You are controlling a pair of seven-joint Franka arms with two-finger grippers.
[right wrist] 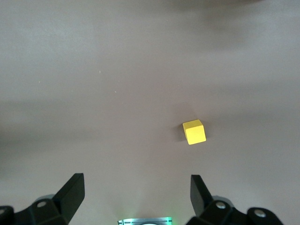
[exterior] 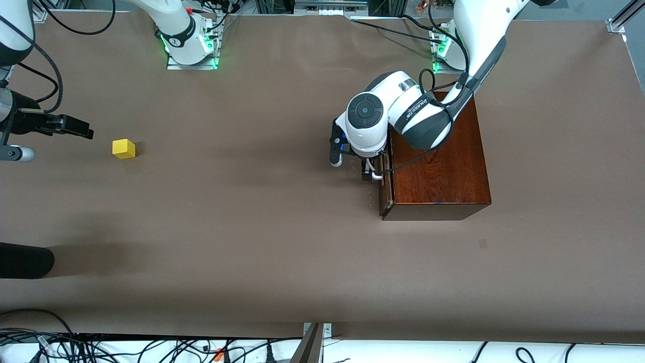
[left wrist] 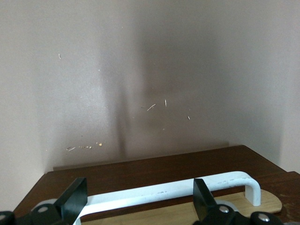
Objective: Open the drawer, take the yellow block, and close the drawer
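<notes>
The dark reddish-brown wooden box point(exterior: 438, 161) stands toward the left arm's end of the table. Its drawer point(exterior: 386, 184) looks pushed in or nearly so, front facing the right arm's end. My left gripper point(exterior: 370, 171) is open at the drawer front. In the left wrist view its fingers point(left wrist: 75, 199) stand apart along the white bar handle point(left wrist: 164, 191), not closed on it. The yellow block point(exterior: 123, 148) sits on the bare table toward the right arm's end, also in the right wrist view point(right wrist: 194, 131). My right gripper point(exterior: 83, 128) hangs open and empty above the table beside the block.
A dark rounded object point(exterior: 25, 259) juts in at the right arm's end, nearer the front camera. Cables point(exterior: 151, 348) run along the table's near edge. The arm bases point(exterior: 191, 48) stand at the edge farthest from the camera. Brown table point(exterior: 252, 201) lies between block and box.
</notes>
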